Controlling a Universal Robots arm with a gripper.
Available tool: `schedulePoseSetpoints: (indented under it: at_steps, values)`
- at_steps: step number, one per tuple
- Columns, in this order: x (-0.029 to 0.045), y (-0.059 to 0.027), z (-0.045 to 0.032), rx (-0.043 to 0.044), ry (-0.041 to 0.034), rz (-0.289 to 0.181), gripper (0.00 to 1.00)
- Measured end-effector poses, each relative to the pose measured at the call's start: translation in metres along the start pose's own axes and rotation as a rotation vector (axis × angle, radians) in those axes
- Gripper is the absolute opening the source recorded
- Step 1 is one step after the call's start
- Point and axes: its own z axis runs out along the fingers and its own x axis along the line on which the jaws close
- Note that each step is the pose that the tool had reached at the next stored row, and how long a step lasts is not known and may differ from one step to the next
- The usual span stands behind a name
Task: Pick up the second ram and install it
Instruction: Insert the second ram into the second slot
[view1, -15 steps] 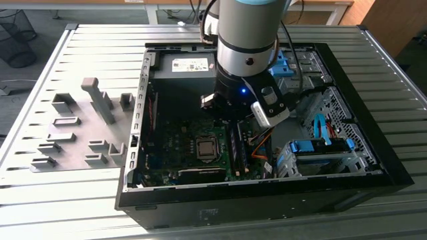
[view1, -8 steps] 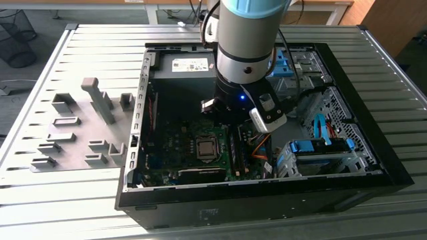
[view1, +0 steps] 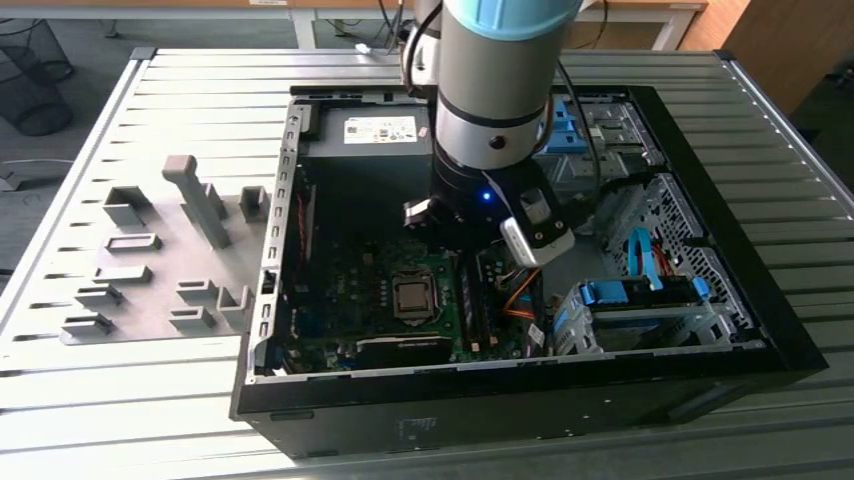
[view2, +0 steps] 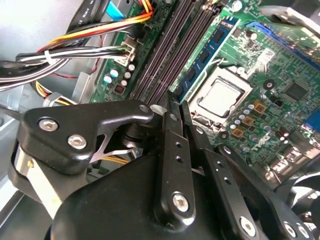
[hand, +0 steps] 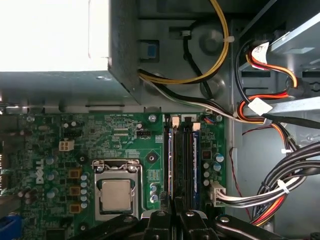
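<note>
**Q:** Where does the second ram (view2: 206, 54) sit?

**A:** It stands in the memory slot next to the processor socket (view2: 220, 97). In the first wrist view it is a thin blue-green edge (hand: 169, 160).

**Q:** And the gripper (view2: 176, 100)?

**A:** Its fingers (view2: 172, 150) are drawn together with nothing seen between them. Their tips are at the stick's near end, but actual contact is hard to make out.

**Q:** What is hidden?

**A:** In the exterior view the arm (view1: 494, 80) covers only the far ends of the slots. The grey fixture blocks (view1: 160, 260) lie toward nine o'clock of the computer case (view1: 534, 390), on the exterior view's left.

**Q:** Any writing?

**A:** The power supply (view1: 360, 140) carries a white label (view1: 380, 128), and its print is too small to tell.
</note>
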Motion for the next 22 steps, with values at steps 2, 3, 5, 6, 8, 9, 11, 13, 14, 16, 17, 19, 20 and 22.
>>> schedulePoseSetpoints:
  at_steps: [2,3,5,6,8,9,11,13,14,16,17,19,20,22]
  values:
    - [-0.0012,0.0000,0.0034,-0.0016,0.0002,0.000,0.14]
    - [-0.0015,-0.0001,0.0051,-0.0022,0.0003,0.000,0.14]
    - [-0.0022,-0.0010,0.0086,-0.0034,0.0004,0.000,0.14]
    - [-0.0021,-0.0013,0.0105,-0.0036,0.0003,0.000,0.14]
    - [-0.0021,-0.0021,0.0139,-0.0036,0.0003,0.000,0.14]
    - [-0.0021,-0.0022,0.0147,-0.0036,0.0004,0.000,0.14]
    - [-0.0022,-0.0023,0.0147,-0.0033,0.0004,0.000,0.14]
    - [-0.0022,-0.0023,0.0148,-0.0033,0.0004,0.000,0.14]
    - [-0.0022,-0.0024,0.0149,-0.0036,0.0003,0.000,0.14]
    - [-0.0023,-0.0041,0.0152,-0.0045,0.0003,0.000,0.14]
    - [-0.0023,-0.0053,0.0154,-0.0046,0.0004,0.001,0.14]
    - [-0.0027,-0.0066,0.0163,-0.0053,0.0003,0.002,0.14]
    - [-0.0028,-0.0067,0.0169,-0.0053,0.0003,0.002,0.14]
    - [-0.0029,-0.0069,0.0180,-0.0052,0.0004,0.004,0.14]
